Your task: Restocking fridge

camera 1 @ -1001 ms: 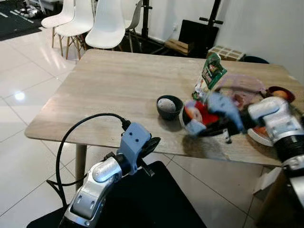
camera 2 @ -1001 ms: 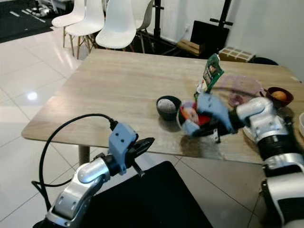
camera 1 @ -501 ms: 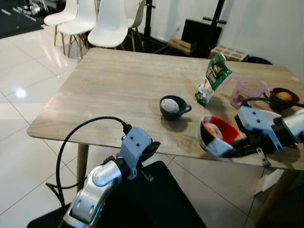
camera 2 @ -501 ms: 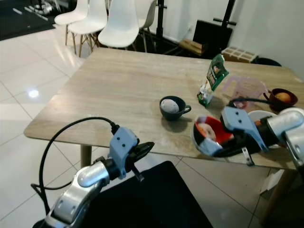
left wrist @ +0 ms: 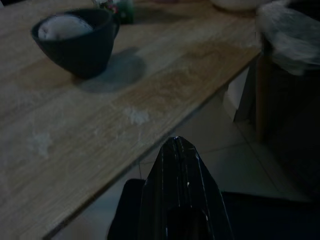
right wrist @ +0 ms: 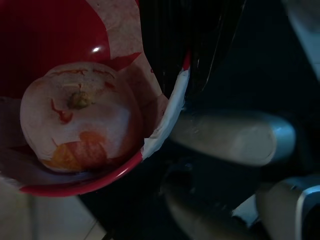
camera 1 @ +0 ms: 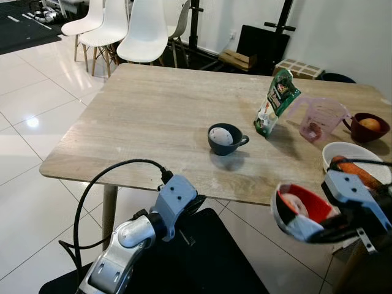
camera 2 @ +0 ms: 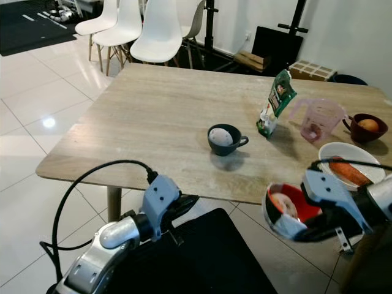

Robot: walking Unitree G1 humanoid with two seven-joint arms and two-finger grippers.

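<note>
The right gripper (camera 1: 331,229) has been carrying the red bowl (camera 1: 298,211) off the table (camera 1: 153,116), pinching its rim past the near edge; the left gripper (left wrist: 176,150) is hanging pressed together.

Red bowl (camera 1: 299,211) — white outside, red inside, tilted with its opening facing up and toward the robot's right; held off the near edge of the wooden table (camera 1: 153,116), above the floor, its rim pinched between the closed fingers of the right gripper (camera 1: 331,228). In the right wrist view the rim shows a white edge, and thin pale wrapping lines part of the inside.

Apple (right wrist: 82,122) — one, pale skin with red streaks and an orange patch, stem end visible; it lies inside the bowl against the lower wall, partly wrapped in the pale film.
</note>
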